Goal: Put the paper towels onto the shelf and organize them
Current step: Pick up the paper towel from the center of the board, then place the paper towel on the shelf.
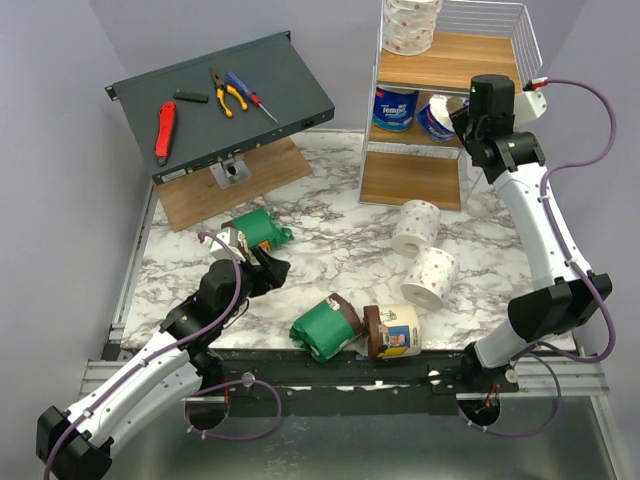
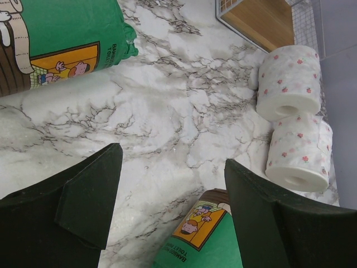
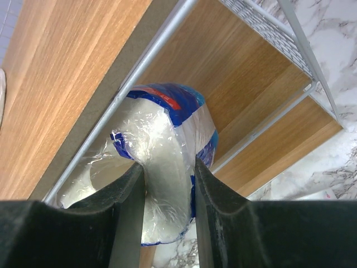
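Note:
The wire shelf stands at the back right. A speckled white roll sits on its top tier and a blue-and-white roll on the middle tier. My right gripper is shut on a second blue-and-white roll at the middle tier; the right wrist view shows the jaws squeezing its wrapped wall. My left gripper is open and empty above the table, between two green rolls. A cream-and-brown roll and two white rolls lie on the marble.
A dark grey slanted panel with hand tools stands at the back left on a wooden board. The shelf's bottom board is bare. The table's near edge runs just behind the arm bases.

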Robot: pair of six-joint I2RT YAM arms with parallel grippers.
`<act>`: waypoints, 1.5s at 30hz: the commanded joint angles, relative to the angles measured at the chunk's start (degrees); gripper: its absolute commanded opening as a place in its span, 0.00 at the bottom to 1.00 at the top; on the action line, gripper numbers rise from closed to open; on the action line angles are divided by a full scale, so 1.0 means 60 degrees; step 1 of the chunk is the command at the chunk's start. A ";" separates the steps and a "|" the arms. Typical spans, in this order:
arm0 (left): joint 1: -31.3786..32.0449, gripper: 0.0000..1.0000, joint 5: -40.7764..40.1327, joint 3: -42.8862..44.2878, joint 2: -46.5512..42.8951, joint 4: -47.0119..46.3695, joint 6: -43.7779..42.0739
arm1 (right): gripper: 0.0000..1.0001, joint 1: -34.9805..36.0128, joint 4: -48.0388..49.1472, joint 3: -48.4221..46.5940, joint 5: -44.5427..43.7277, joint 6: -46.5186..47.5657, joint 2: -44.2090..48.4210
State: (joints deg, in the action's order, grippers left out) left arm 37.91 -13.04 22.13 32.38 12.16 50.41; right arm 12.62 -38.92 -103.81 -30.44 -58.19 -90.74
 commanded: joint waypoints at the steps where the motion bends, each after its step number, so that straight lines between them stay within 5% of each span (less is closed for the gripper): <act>1: 0.0046 0.77 -0.0070 0.0160 0.0023 -0.0043 -0.0023 | 0.01 -0.0097 0.0988 0.0196 -0.0649 -0.0287 0.0153; 17: 0.0039 0.77 -0.0008 0.0193 0.0193 -0.0091 -0.0007 | 0.01 -0.0170 0.1415 0.0653 -0.0372 -0.0294 -0.0140; 45: 0.0041 0.76 0.0034 0.0183 0.0186 -0.0115 -0.0051 | 0.48 -0.0199 0.1483 0.0679 -0.0082 -0.0079 -0.0113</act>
State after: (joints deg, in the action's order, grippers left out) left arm 37.91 -13.04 22.13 33.87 12.10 50.43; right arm 11.88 -31.81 -100.20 -31.16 -58.50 -91.50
